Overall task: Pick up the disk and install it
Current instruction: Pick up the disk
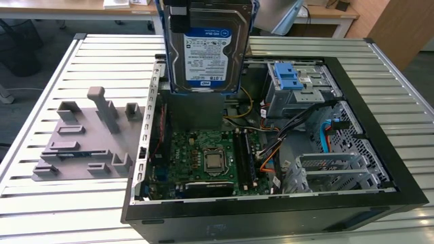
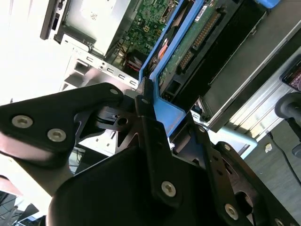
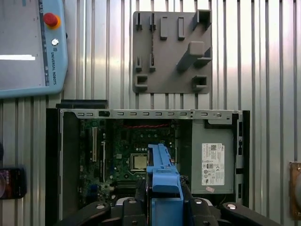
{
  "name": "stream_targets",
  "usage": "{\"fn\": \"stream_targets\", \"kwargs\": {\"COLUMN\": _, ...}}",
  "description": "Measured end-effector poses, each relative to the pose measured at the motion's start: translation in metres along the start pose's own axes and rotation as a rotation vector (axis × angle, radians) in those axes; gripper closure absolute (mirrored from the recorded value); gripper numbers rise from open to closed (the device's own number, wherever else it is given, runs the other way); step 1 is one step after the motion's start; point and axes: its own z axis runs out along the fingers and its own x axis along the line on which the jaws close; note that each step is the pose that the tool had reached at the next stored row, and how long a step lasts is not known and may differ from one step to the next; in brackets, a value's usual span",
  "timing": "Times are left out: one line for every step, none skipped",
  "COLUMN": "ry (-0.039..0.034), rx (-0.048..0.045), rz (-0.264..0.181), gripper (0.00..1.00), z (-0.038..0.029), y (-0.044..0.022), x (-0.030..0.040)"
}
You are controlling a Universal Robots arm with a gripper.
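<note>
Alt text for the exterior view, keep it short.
A disk in a blue frame hangs upright over an open computer case on a slatted metal table. A grey plate lies beside the case, on the exterior view's left.

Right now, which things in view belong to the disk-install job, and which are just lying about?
Job in hand:
- disk, held up over the case
- gripper, shut on it
- open computer case
- drive cage with blue latches, probably

Lying about:
- grey fixture plate beside the case
- pendant with a red button
- phone
</note>
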Motion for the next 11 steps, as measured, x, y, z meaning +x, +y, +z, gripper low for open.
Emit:
{"fn": "stream_targets", "kwargs": {"ry": -0.0002, "rx": 0.0033, "rz": 0.0, "gripper": 0.63, "z": 0.0002, "y": -0.0002, "x": 0.0}}
{"fn": "stream_targets", "kwargs": {"ry": -0.0004, "rx": 0.005, "rz": 0.0, "gripper": 0.63, "z": 0.0004, "y": -0.0011, "x": 0.0}}
{"fn": "stream_targets", "kwargs": {"ry": -0.0004, "rx": 0.0054, "rz": 0.0, "gripper": 0.63, "z": 0.0006, "y": -0.0026, "x": 0.0}}
{"fn": "stream_targets", "kwargs": {"ry": -0.0003, "rx": 0.0054, "rz": 0.0, "gripper": 0.63, "z": 0.0009, "y": -0.0061, "x": 0.0}}
{"fn": "stream_targets", "kwargs": {"ry": -0.0003, "rx": 0.0055, "rz": 0.0, "gripper": 0.63, "z": 0.0012, "y": -0.0105, "x": -0.0001}}
{"fn": "stream_targets", "kwargs": {"ry": -0.0003, "rx": 0.0054, "rz": 0.0, "gripper": 0.63, "z": 0.0015, "y": -0.0146, "x": -0.0001}}
{"fn": "stream_targets", "kwargs": {"ry": -0.0004, "rx": 0.0055, "rz": 0.0, "gripper": 0.63, "z": 0.0019, "y": -0.0182, "x": -0.0002}}
{"fn": "stream_targets", "kwargs": {"ry": -0.0003, "rx": 0.0055, "rz": 0.0, "gripper": 0.63, "z": 0.0021, "y": -0.0214, "x": -0.0002}}
{"fn": "stream_targets", "kwargs": {"ry": -0.0003, "rx": 0.0057, "rz": 0.0, "gripper": 0.63, "z": 0.0024, "y": -0.0249, "x": -0.0003}}
{"fn": "stream_targets", "kwargs": {"ry": -0.0003, "rx": 0.0061, "rz": 0.0, "gripper": 0.63, "z": 0.0027, "y": -0.0278, "x": -0.0003}}
{"fn": "stream_targets", "kwargs": {"ry": -0.0003, "rx": 0.0069, "rz": 0.0, "gripper": 0.63, "z": 0.003, "y": -0.0303, "x": -0.0003}}
